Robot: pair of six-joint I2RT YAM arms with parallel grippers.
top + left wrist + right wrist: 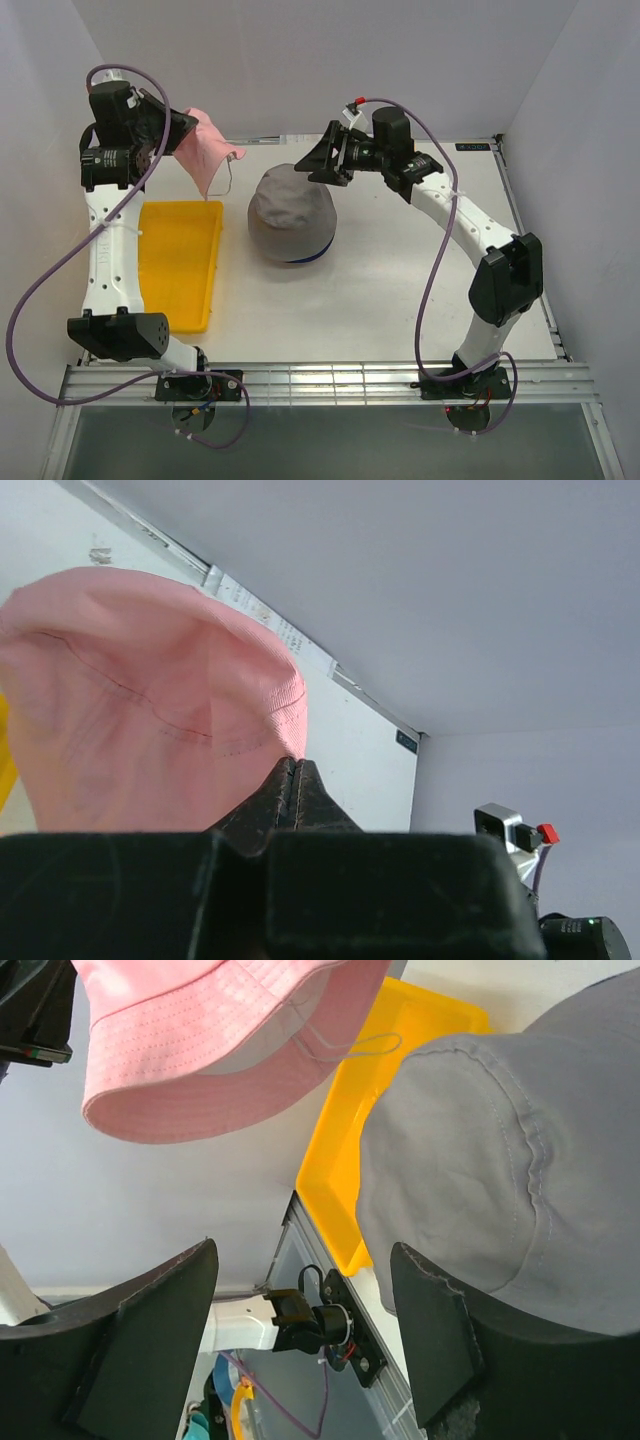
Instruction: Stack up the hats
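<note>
My left gripper [190, 131] is shut on the brim of the light pink hat [208, 150] and holds it in the air at the back left, above the far end of the tray. The pink hat also shows in the left wrist view [140, 700] and in the right wrist view [210, 1030]. The grey hat [290, 212] sits as a dome in the middle of the table, with a strip of navy blue hat [305, 259] showing under its near edge. My right gripper [318, 165] is open and empty, just right of and above the grey hat [510, 1160]. The dark red hat is hidden.
A yellow plastic tray [180, 262] lies at the left, under the left arm; its corner shows in the right wrist view [350, 1170]. White walls stand at the back and sides. The metal rail runs along the table's near edge.
</note>
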